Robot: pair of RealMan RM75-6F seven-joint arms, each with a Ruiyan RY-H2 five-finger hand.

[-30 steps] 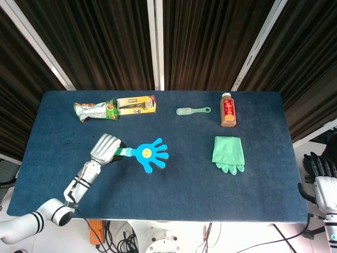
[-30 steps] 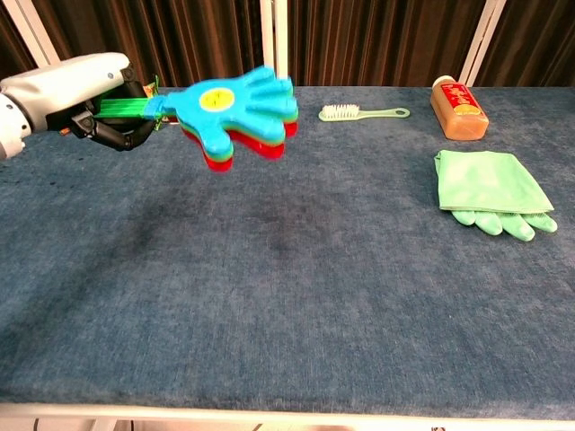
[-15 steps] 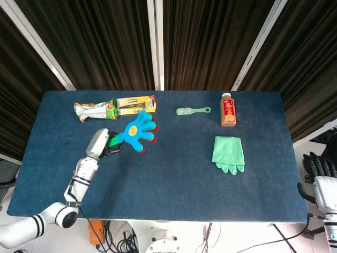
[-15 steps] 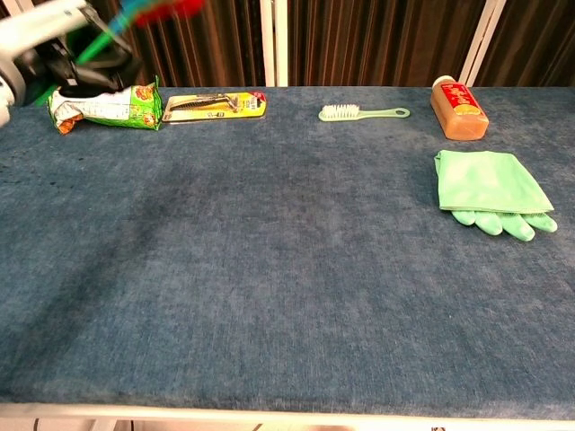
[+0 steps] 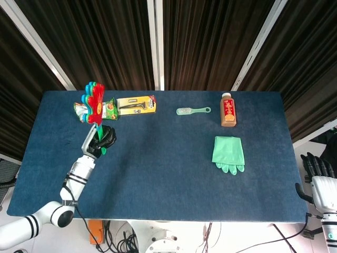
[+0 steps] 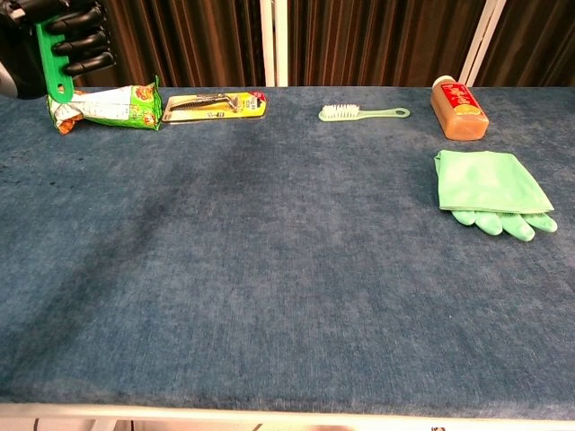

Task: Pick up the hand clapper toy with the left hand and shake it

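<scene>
**Clapper swung upright in mid-shake**

Fingers (image 5: pixel 108 135) of the left hand (image 5: pixel 101 138) are curled dark around the green handle of the hand clapper toy (image 5: pixel 95 103), gripping it well clear of the table (image 5: pixel 158 184). From the head view, the toy's stacked palms now stand at about 12 o'clock from the hand, overlapping the green snack packet (image 5: pixel 108 109) behind them. Half a second ago the palms pointed toward 2 o'clock, and a second ago they lay out flat toward 3 o'clock, so the toy has swept through a wide arc. I judge that to be a shake stroke already under way, with the pick-up done. The right hand (image 5: pixel 318 174) sits off the table edge at 4 o'clock of the frame, dark fingers apart and holding nothing. The razor pack (image 5: pixel 136 104), green brush (image 5: pixel 192 110), orange bottle (image 5: pixel 228 109) and green gloves (image 5: pixel 228 153) lie untouched.

From the chest view, only the green handle (image 6: pixel 54 54) and the wrapped fingers (image 6: pixel 79 40) show, at 10 o'clock of the frame; the coloured palms are above the frame. A second ago the whole toy hung level here in plain sight. More swings would, I think, complete the task.
</scene>
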